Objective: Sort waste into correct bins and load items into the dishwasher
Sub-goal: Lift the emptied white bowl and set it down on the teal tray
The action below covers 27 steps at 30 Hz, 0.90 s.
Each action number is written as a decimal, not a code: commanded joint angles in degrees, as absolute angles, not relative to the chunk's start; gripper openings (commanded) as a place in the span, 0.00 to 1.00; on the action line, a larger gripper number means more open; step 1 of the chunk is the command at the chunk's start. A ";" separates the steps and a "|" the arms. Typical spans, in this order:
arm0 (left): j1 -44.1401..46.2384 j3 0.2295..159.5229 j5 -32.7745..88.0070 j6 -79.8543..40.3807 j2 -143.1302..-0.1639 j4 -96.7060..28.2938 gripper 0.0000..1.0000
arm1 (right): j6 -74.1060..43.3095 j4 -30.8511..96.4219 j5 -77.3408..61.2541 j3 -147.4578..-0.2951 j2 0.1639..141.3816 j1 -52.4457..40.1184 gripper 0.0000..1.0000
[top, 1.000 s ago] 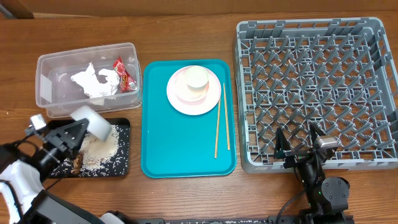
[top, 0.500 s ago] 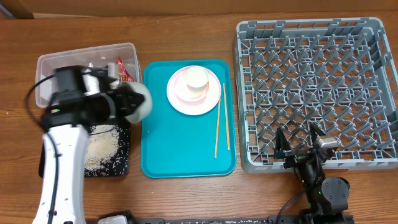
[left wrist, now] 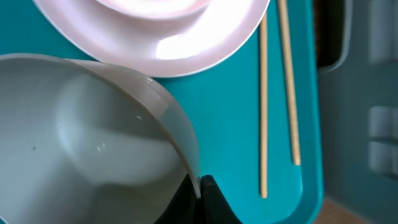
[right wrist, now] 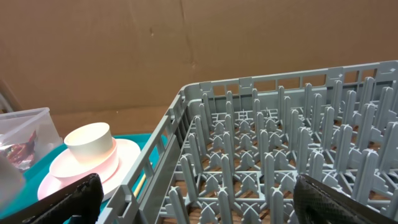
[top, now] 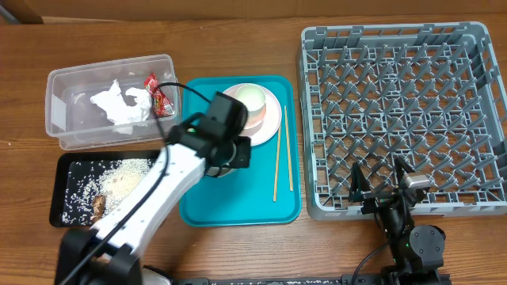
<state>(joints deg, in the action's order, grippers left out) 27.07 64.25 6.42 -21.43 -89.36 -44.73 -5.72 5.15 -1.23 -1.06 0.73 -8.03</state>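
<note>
My left gripper (top: 226,158) is over the left middle of the teal tray (top: 206,198), shut on the rim of the grey-white bowl (left wrist: 81,143); the wrist hides most of the bowl from overhead. In the left wrist view the fingers (left wrist: 214,202) pinch the bowl's edge just below the pale pink plate (left wrist: 205,43) and left of the two chopsticks (left wrist: 262,112). A small white cup (top: 249,99) stands in a pink bowl on the plate (top: 268,120). My right gripper (top: 383,180) is open and empty at the front edge of the grey dish rack (top: 404,111).
The clear tub (top: 63,111) at the back left holds white tissue (top: 119,103) and a red wrapper (top: 161,95). The black tray (top: 71,170) in front of it holds rice scraps (top: 119,178). The rack (right wrist: 280,155) has no dishes in it.
My left arm has swung right from over the black tray to over the teal tray, carrying the grey-white bowl. The right arm has not moved.
</note>
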 commanded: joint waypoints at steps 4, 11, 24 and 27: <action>29.85 65.08 4.54 -23.44 -95.39 -44.18 0.04 | -5.37 4.82 -0.91 -0.47 0.38 -8.40 1.00; 30.15 65.08 4.51 -23.44 -98.06 -42.50 0.09 | -5.37 4.82 -0.91 -0.47 0.38 -8.40 1.00; 27.33 73.38 4.05 -21.32 -94.74 -47.88 0.59 | -5.37 4.82 -0.91 -0.47 0.38 -8.40 1.00; 25.71 79.55 4.08 -20.75 -92.16 -50.87 0.61 | -5.37 4.82 -0.91 -0.47 0.38 -8.40 1.00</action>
<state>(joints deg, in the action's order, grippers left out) 27.27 73.45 4.97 -22.09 -96.79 -49.87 -5.74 5.17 -1.23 -1.06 0.73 -8.03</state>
